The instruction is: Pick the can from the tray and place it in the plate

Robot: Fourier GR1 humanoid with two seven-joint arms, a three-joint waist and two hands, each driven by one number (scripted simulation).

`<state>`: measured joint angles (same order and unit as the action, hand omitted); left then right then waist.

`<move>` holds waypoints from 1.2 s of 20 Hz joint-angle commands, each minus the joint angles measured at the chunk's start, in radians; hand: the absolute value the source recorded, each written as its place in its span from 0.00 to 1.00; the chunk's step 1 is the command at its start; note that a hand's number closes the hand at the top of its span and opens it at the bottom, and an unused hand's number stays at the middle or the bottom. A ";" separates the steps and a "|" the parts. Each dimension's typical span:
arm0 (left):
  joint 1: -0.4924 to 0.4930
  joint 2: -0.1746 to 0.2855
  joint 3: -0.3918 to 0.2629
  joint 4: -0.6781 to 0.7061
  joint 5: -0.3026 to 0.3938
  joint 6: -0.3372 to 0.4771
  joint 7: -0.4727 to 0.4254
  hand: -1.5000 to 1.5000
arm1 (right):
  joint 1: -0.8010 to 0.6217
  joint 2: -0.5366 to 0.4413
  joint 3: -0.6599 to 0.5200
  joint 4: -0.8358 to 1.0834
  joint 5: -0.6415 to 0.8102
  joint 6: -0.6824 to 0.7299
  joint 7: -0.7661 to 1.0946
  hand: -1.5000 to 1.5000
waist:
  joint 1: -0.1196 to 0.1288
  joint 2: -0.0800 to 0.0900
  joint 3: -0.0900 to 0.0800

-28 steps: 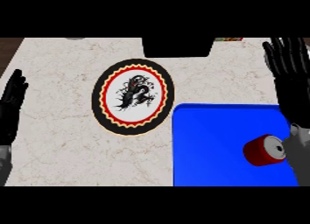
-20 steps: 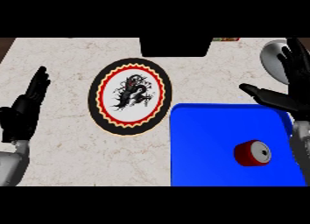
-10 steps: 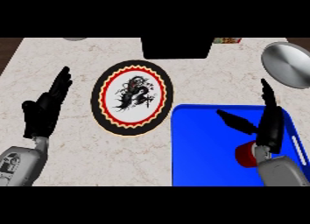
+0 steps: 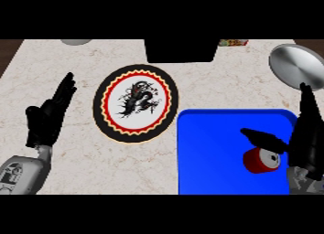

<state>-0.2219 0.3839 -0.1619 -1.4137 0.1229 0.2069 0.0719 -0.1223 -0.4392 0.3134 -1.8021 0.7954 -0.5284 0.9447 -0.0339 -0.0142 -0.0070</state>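
Note:
A red can (image 4: pixel 261 161) stands upright on the blue tray (image 4: pixel 212 155), near the tray's right side. My right hand (image 4: pixel 309 137) stands open just right of the can, fingers straight up, thumb stretched over the can's top; part of the can is hidden behind it. The plate (image 4: pixel 137 104), black-rimmed with a red ring and a dragon figure, lies on the counter to the left of the tray. My left hand (image 4: pixel 48 116) is open at the left of the plate, fingers up, holding nothing.
A round metal lid or pan (image 4: pixel 299 67) sits at the back right. A black box (image 4: pixel 181 50) stands at the back edge, with a small colourful packet (image 4: pixel 233 43) beside it. A grey object (image 4: pixel 76 41) shows at the back left.
My right hand has come down and in, from above the tray's right edge to right beside the can. The left hand has shifted up and to the right, nearer the plate.

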 commanded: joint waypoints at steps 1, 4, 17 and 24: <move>-0.017 0.008 0.010 0.004 0.010 -0.022 0.003 0.50 | -0.011 -0.068 -0.001 -0.127 0.000 0.281 0.236 0.00 | 0.000 0.003 0.000; -0.014 0.007 0.011 0.005 -0.007 -0.005 0.001 0.50 | 0.015 -0.066 0.017 -0.190 -0.063 0.420 0.364 0.00 | 0.000 0.003 0.000; -0.009 -0.048 -0.015 0.023 -0.031 -0.008 -0.034 0.50 | -0.031 -0.104 -0.158 -0.283 -0.332 0.673 0.542 0.00 | 0.032 0.013 0.003; -0.026 -0.050 -0.019 -0.028 -0.047 0.004 0.029 0.50 | 0.029 -0.065 -0.131 -0.204 -0.345 0.684 0.507 0.00 | 0.036 0.012 0.006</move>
<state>-0.2505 0.3536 -0.1578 -1.4116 0.1018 0.1863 0.0721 -0.0877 -0.5189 0.1803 -2.0221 0.4776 0.0676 1.2371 0.0003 -0.0011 -0.0027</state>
